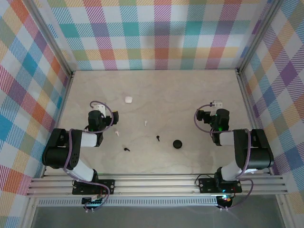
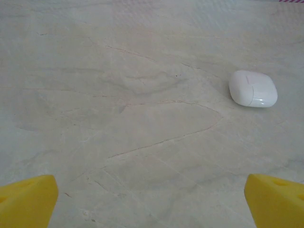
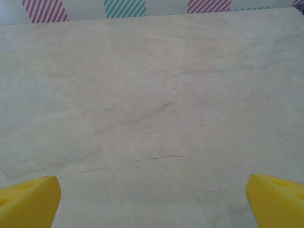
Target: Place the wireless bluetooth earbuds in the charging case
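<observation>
Though tiny, earbuds [image 1: 157, 138] white and black

Two white earbuds [image 1: 146, 123] and two black earbuds [image 1: 157, 138] scattered loose, closed white case [image 2: 252, 89] beyond, seemingly round black case [image 1: 177, 144] nearer.

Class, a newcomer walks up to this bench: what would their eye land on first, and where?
The bright plaid walls around the pale stone-patterned table hit first. Then the left arm and right arm at the near edge. Between them lie a closed white charging case farther back, a round black case nearer, and tiny white earbuds and black earbuds.
</observation>
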